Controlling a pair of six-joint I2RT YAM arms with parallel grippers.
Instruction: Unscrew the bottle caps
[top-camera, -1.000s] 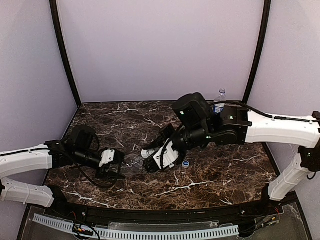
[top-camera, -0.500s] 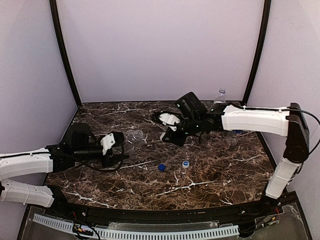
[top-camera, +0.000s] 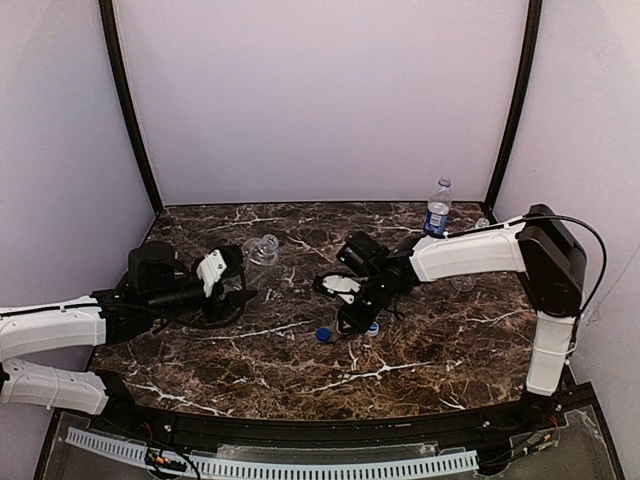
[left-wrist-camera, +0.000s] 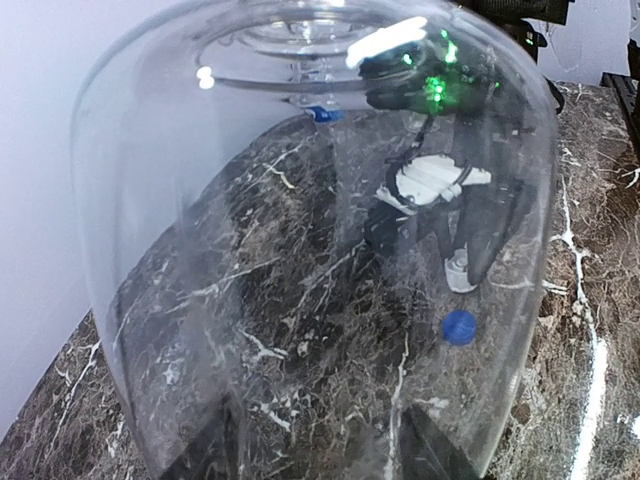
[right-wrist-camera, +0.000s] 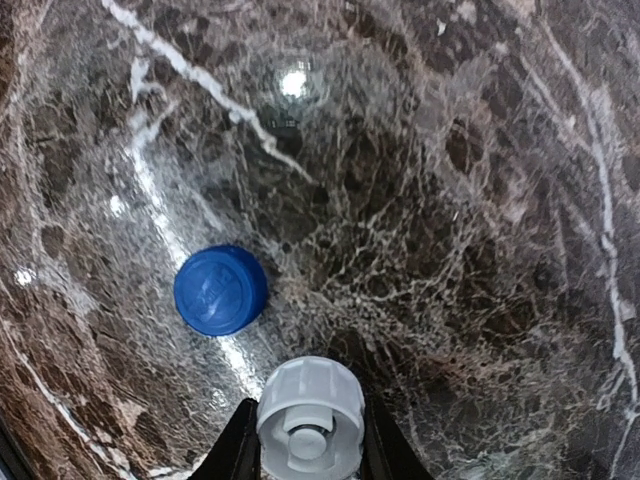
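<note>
Counter (top-camera: 430, 350): dark marble, both arms reaching in over it.

Unlabelled bottle (left-wrist-camera: 250, 200): clear, fills the left wrist view. Left jaws are closed on its near end and carry it at left-centre, apparently lifted, far end toward the back wall.

Water bottle (top-camera: 436, 210): upright at back right, well apart from both arms. Top looks capped.

Right jaws: pointed down at mid-counter, set narrow, lying against both sides of the white cap (right-wrist-camera: 310, 415). Pinched, or merely flanked on the counter? Cannot tell.

Dark blue cap (right-wrist-camera: 220, 290): loose on the counter, near the white one, not touching.

Judgement: the step in hand is dealing with a removed cap, not turning one. Next the right jaws must open, clear the white cap and rise. The unlabelled bottle then gets put down, so one arm can steady the water bottle while the other takes its small cap squarely.
</note>
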